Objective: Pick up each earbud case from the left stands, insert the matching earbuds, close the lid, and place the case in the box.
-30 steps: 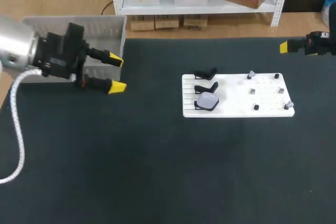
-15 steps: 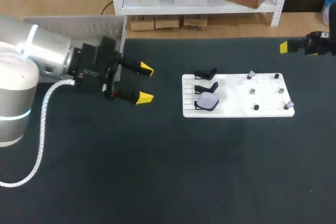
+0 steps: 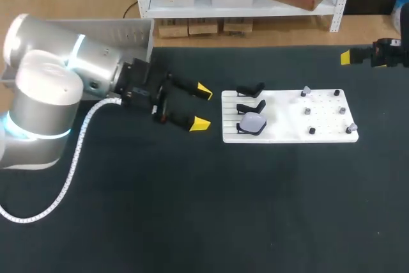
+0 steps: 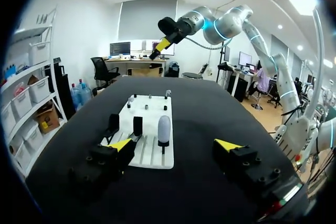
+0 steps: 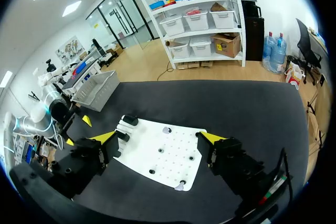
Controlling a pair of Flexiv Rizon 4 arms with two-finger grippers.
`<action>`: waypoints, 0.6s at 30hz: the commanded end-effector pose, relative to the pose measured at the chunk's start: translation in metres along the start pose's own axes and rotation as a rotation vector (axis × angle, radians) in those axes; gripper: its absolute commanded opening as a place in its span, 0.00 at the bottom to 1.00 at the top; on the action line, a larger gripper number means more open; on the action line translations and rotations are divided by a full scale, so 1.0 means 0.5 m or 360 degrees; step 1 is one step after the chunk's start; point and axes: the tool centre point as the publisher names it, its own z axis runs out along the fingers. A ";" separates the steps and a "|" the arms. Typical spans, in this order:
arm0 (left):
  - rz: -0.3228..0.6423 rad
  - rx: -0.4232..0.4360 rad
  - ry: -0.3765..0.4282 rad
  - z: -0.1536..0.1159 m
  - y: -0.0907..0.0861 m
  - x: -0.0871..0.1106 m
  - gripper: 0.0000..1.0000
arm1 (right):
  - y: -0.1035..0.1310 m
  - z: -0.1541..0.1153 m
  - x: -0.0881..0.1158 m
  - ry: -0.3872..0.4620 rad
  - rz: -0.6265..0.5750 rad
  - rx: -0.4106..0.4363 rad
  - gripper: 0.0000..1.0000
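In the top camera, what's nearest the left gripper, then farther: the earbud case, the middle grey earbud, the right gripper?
1. The earbud case, on the white board's left end, close to the left gripper.
2. The grey earbud, mid-board.
3. The right gripper, far right, beyond the board.

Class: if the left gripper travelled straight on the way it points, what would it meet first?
Most likely the stands at the white board's near edge, the one holding the earbud case among them. The left gripper's height is unclear.

A black table (image 3: 192,209) bears a white board (image 3: 281,127) (right of middle).
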 end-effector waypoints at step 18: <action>0.0001 0.0133 -0.0011 0.100 -0.001 0.029 0.72 | 0.001 -0.001 0.000 0.0000 -0.0001 0.0004 1.00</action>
